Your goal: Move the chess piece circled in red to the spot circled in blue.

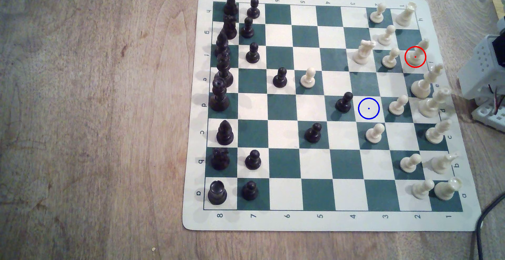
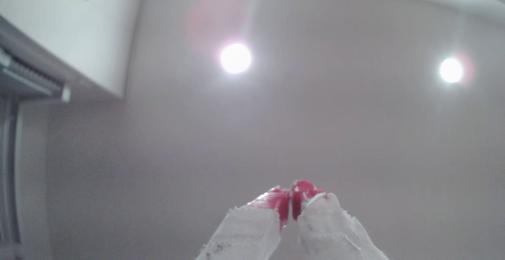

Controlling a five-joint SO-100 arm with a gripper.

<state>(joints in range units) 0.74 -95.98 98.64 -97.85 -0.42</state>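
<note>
Red-tipped and wrapped in white tape, the gripper (image 2: 290, 208) points up at the ceiling in the wrist view, its two pads pressed together with nothing between them, beneath two glaring ceiling lights (image 2: 235, 58).

In the exterior view, the arm's white base (image 1: 489, 77) sits off the board's edge at the exterior view's right. The cream bishop (image 1: 417, 55), ringed in red, stands upright on a back-rank square near that edge, hemmed in closely: a cream pawn (image 1: 390, 57) just beside it toward the exterior view's left, and the tall cream king (image 1: 426, 81) on the next square along the rank. The blue-ringed square (image 1: 368, 108) lies bare mid-board, with a black pawn (image 1: 344, 103) on one side and a cream pawn (image 1: 398, 105) on the other.

The risk, as I judge it, is crowding. A descent slightly off line could tip the king or the neighbouring pawn, and a pinch on the bishop's tapered head may slip. At the blue ring, a tilted release could knock the black pawn over.
</note>
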